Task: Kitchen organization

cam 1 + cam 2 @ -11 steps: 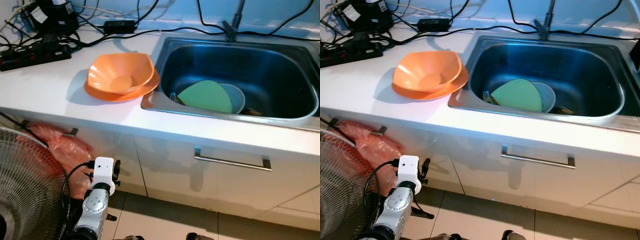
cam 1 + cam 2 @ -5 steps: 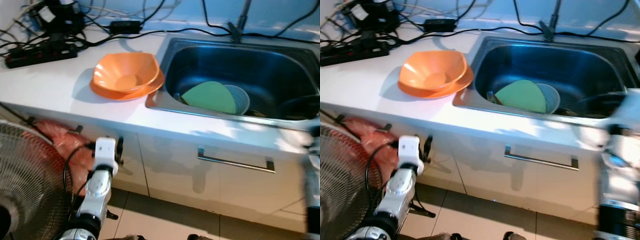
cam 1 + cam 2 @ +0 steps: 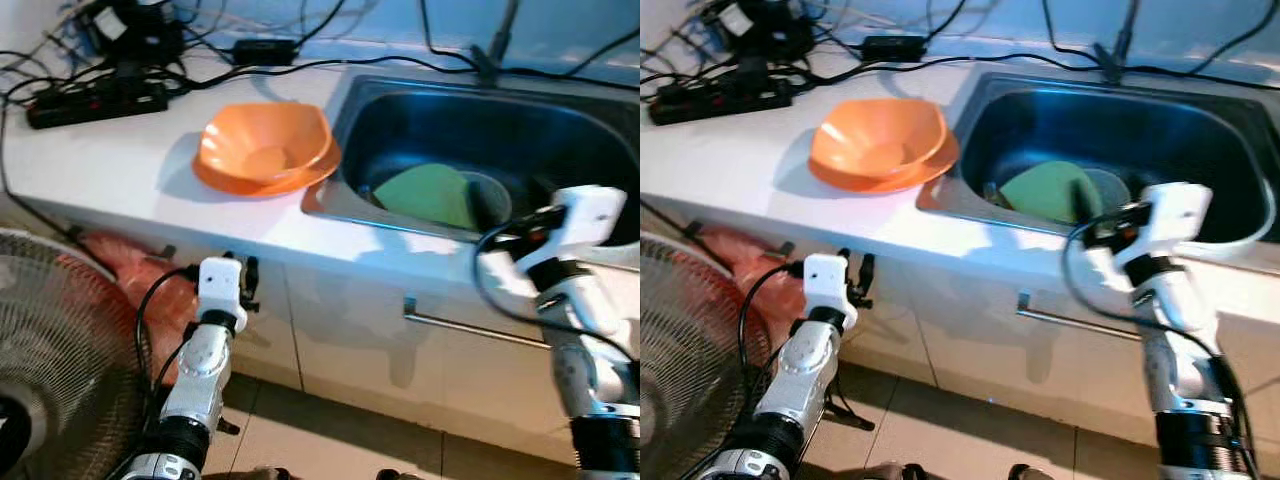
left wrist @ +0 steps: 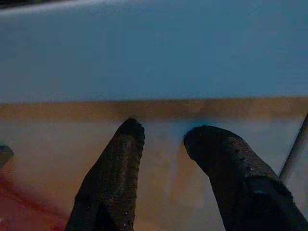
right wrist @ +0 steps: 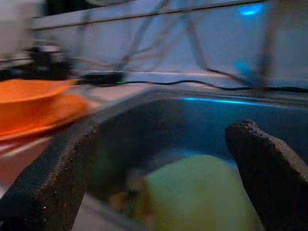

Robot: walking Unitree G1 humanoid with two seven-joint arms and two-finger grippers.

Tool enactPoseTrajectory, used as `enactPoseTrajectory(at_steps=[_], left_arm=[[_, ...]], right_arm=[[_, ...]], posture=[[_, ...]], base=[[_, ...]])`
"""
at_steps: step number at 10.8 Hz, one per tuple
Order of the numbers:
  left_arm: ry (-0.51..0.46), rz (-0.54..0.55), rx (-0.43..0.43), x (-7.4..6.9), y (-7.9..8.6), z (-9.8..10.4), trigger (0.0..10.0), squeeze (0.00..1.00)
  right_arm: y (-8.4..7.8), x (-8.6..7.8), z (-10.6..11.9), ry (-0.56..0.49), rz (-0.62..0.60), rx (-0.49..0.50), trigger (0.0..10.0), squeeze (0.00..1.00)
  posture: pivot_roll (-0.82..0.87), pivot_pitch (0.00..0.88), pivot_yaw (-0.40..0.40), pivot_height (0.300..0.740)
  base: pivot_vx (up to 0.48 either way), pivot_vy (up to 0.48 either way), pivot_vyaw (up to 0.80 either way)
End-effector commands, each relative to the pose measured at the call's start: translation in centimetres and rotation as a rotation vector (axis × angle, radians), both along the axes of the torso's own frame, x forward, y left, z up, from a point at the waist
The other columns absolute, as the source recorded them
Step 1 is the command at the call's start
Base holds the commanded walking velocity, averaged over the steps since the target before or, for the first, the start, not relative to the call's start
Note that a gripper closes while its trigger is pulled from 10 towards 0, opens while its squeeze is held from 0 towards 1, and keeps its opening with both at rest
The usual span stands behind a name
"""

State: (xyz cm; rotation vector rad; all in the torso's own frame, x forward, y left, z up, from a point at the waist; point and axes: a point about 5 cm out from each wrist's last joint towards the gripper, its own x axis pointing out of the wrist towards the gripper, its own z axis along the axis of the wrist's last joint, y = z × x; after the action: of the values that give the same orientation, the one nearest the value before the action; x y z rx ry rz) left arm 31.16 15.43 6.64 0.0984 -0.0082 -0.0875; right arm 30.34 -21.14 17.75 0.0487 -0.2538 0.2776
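I count one orange bowl (image 3: 265,148) on one orange plate (image 3: 300,178), and one green plate (image 3: 428,195) against one pale bowl (image 3: 493,199) in the sink (image 3: 1230,130). My right gripper (image 5: 168,163) is spread wide, released, the green plate just ahead between its fingers (image 5: 272,163). My left gripper (image 4: 161,137), slightly parted and empty, faces the cabinet front (image 3: 330,320), orange dishes well above.
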Motion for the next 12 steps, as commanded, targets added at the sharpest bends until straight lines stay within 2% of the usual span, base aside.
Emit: enactPoseTrajectory(at_steps=[1,4,5,6,8,9,11,12], left_arm=[[-0.064,-0.028,-0.001,0.8,-0.4,1.8,10.0,0.0],[-0.086,-0.057,-0.014,1.0,-0.8,2.9,10.0,0.0],[-0.104,-0.058,-0.017,1.2,-0.6,3.6,10.0,0.0],[-0.099,-0.068,-0.012,1.2,-0.2,3.7,10.0,0.0],[-0.092,-0.098,0.052,1.1,0.9,3.9,10.0,0.0],[-0.116,-0.089,0.078,1.5,1.6,5.0,10.0,0.0],[-0.232,-0.091,0.077,3.1,1.7,9.9,10.0,0.0],[-0.25,-0.097,0.089,3.3,1.6,10.6,10.0,0.0]], right_arm=[[0.5,0.1,-0.3,0.007,0.05,-0.001,10.0,0.0],[0.8,0.7,-1.0,0.027,0.069,0.006,10.0,0.0],[0.6,0.8,-1.3,0.038,0.09,-0.027,10.0,0.0],[-0.1,0.8,-1.5,0.053,0.087,-0.058,10.0,0.0],[-1.8,0.6,-1.6,0.069,0.069,-0.112,10.0,0.0],[-2.0,0.7,-1.4,0.063,0.067,-0.116,10.0,0.0],[-0.8,0.7,-2.0,0.066,0.091,-0.112,10.0,0.0],[-0.6,0.8,-1.9,0.059,0.091,-0.102,10.0,0.0]], posture=[[-0.01,0.107,0.043,0.74],[0.0,0.108,0.045,0.74],[0.0,0.109,0.046,0.74],[0.0,0.109,0.046,0.74],[0.01,0.112,0.04,0.74],[0.01,0.111,0.039,0.74],[0.02,0.108,0.039,0.74],[0.02,0.108,0.041,0.74]], base=[[0.0,0.0,0.0],[0.0,0.0,0.0],[0.0,0.0,0.0],[0.0,0.0,0.0],[0.0,0.0,0.0],[0.0,0.0,0.0],[0.0,0.0,0.0],[0.0,0.0,0.0]])
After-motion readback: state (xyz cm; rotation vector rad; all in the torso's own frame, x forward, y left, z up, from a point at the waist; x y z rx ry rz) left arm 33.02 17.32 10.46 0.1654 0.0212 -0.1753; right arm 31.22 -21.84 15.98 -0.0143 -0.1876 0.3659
